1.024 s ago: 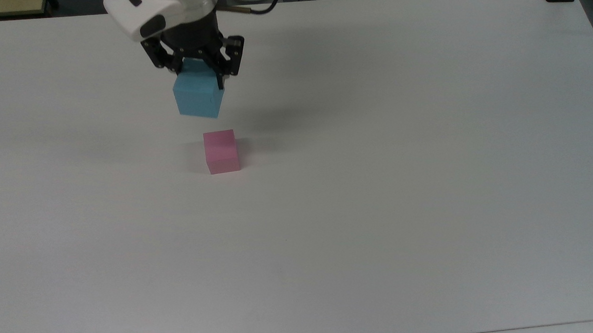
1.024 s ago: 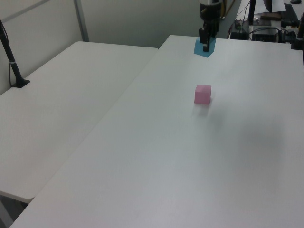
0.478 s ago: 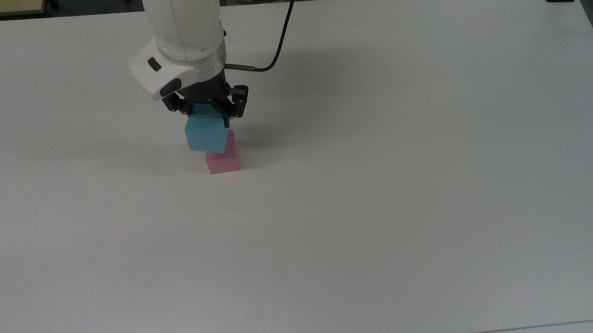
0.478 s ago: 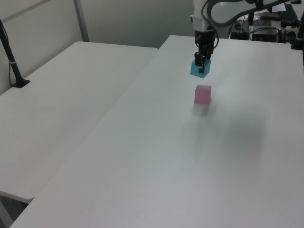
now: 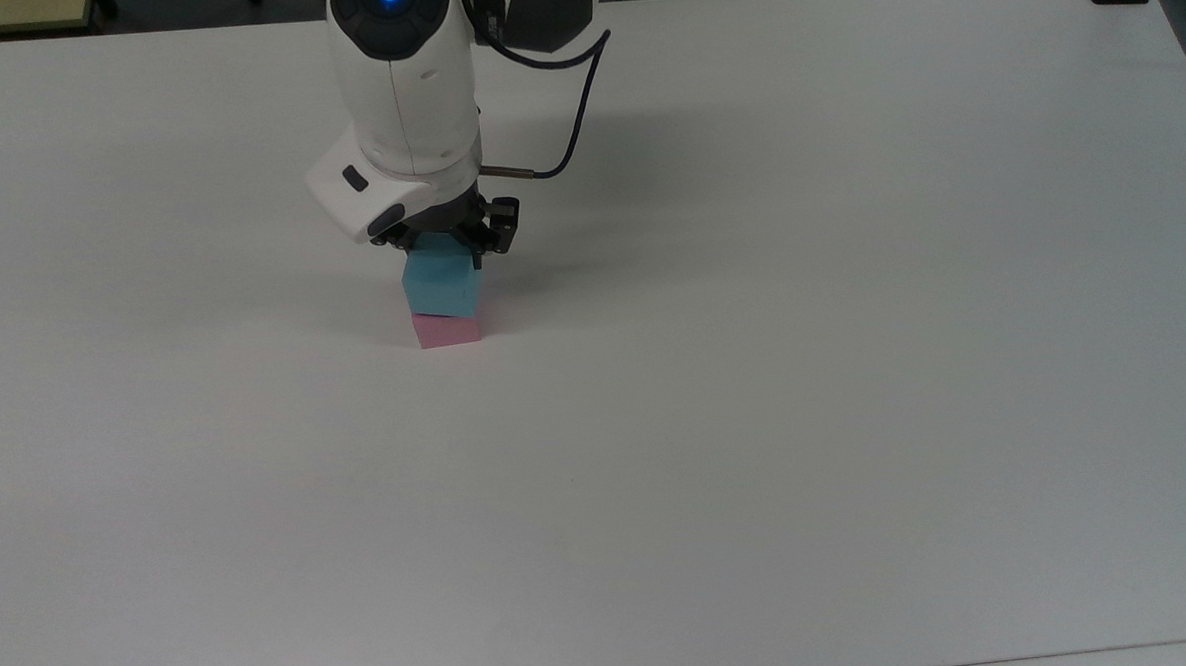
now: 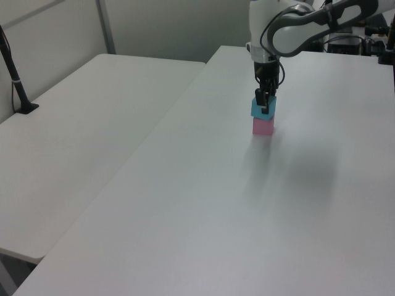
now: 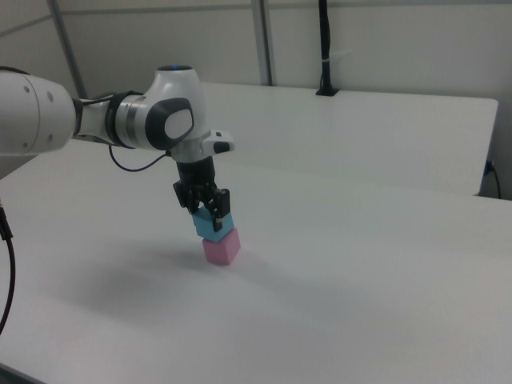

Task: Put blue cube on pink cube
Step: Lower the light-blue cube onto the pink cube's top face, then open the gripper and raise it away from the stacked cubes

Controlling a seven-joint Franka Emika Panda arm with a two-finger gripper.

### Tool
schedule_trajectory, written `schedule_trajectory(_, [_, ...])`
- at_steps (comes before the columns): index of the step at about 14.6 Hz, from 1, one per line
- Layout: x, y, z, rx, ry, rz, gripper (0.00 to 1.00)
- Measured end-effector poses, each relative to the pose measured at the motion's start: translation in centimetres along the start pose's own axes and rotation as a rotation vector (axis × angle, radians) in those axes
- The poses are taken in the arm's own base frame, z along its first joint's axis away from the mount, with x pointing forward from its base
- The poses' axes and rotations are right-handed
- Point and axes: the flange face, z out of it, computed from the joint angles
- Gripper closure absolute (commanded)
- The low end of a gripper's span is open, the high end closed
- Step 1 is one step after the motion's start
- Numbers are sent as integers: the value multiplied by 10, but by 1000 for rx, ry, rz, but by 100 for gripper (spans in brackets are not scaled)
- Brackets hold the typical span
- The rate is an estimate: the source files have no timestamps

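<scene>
— Two cubes, one stack: at the top view's left of centre, the gripper (image 5: 446, 247) is pinching the blue cube (image 5: 441, 288) from above, over the pink cube (image 5: 446, 330).

— Why hold it from the top?

— So the underside stays free to meet the pink cube's upper face, I'd judge. In the right view the blue cube (image 7: 214, 226) sits on the pink cube (image 7: 222, 247), turned a little against it.

— Touching?

— Looks so in the left view, blue (image 6: 261, 109) directly on pink (image 6: 263, 127); I cannot rule out a thin gap.

— And to the right?

— Bare white table (image 5: 855, 362). The pink cube stands well away from any edge, so the arm has room to lift away.
</scene>
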Motion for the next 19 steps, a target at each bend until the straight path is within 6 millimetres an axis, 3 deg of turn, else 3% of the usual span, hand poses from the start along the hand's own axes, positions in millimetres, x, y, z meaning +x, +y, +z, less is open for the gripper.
schedule_trajectory(3, [-1, -1, 6, -1, -1, -2, 75])
schedule_trajectory(4, [-1, -1, 6, -1, -1, -2, 64])
schedule_trajectory(5, [-1, -1, 6, -1, -1, -3, 18])
schedule_trajectory(6, [-1, -1, 6, -2, -1, -3, 0])
schedule_trajectory(12, [-2, 2, 9, -4, -5, 1, 0])
schedule_trajectory(15, [-1, 3, -2, -2, 14, 3, 0])
schedule_trajectory(17, [-4, 5, -32, 2, 47, 6, 0])
schedule_trajectory(19, [-11, 8, -89, 5, 58, 14, 0])
